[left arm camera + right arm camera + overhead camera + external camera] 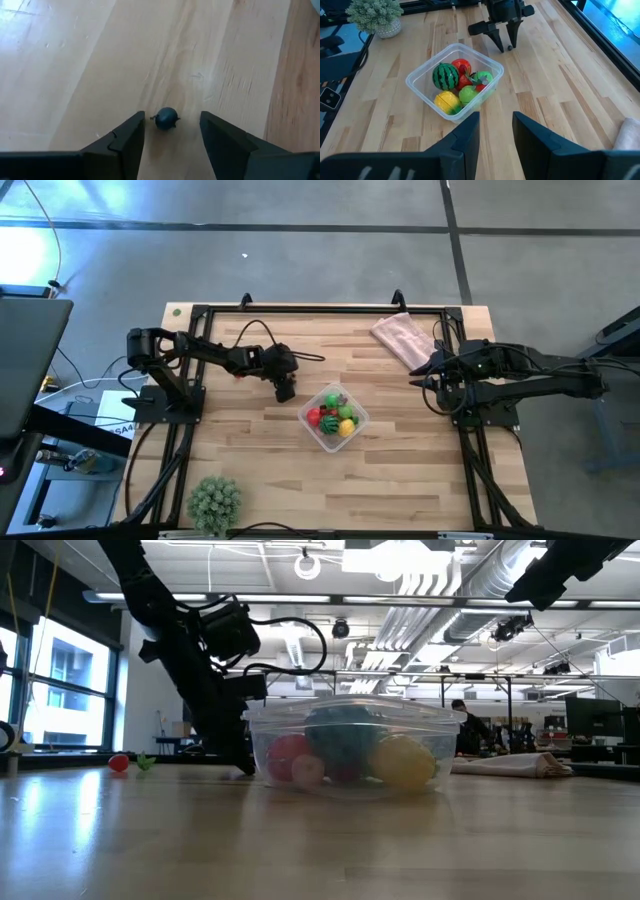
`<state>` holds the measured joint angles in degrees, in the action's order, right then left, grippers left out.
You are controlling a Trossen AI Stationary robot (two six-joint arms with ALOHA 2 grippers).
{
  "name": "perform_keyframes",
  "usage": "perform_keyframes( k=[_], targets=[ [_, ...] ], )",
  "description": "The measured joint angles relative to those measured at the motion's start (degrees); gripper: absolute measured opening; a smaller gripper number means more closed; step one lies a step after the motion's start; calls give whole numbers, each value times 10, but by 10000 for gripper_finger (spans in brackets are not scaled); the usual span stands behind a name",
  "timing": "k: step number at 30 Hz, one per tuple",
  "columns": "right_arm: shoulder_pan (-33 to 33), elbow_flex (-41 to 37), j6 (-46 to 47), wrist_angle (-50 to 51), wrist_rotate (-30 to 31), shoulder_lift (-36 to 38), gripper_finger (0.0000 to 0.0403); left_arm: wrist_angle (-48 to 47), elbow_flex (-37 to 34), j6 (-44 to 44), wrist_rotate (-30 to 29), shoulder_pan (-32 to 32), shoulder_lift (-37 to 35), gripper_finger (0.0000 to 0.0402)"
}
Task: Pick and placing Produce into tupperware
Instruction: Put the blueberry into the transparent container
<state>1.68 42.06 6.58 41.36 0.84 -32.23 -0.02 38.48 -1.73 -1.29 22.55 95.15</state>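
The clear tupperware (335, 418) stands at mid-table holding produce: a striped green piece (445, 76), a red one (461, 66), a yellow one (447, 101) and light green ones (468, 93). Just left of it, my left gripper (285, 392) points down at the table, open. A small dark blue ball (165, 119) rests on the wood between its fingers, with a gap on each side. My right gripper (496, 130) hangs open and empty above the table's right side.
A pink cloth (402, 338) lies at the far right. A spiky pale-green ball plant (215, 502) stands at the near left. A small red piece (119, 763) and a green one (146, 762) lie on the table left of the left arm. Bare wood lies near the front edge.
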Motion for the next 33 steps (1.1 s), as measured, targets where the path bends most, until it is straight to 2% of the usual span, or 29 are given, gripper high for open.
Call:
perform_keyframes(
  k=[9,15,24,33],
  targets=[
    [0,0,0,0,0,0,105,0,0,-7,-7,0,0,112],
    [0,0,0,0,0,0,105,0,0,-17,-9,0,0,82],
    [0,0,0,0,0,0,105,0,0,-31,-10,0,0,62],
    [0,0,-1,0,0,0,105,-1,5,-51,-9,0,1,60]
  ],
)
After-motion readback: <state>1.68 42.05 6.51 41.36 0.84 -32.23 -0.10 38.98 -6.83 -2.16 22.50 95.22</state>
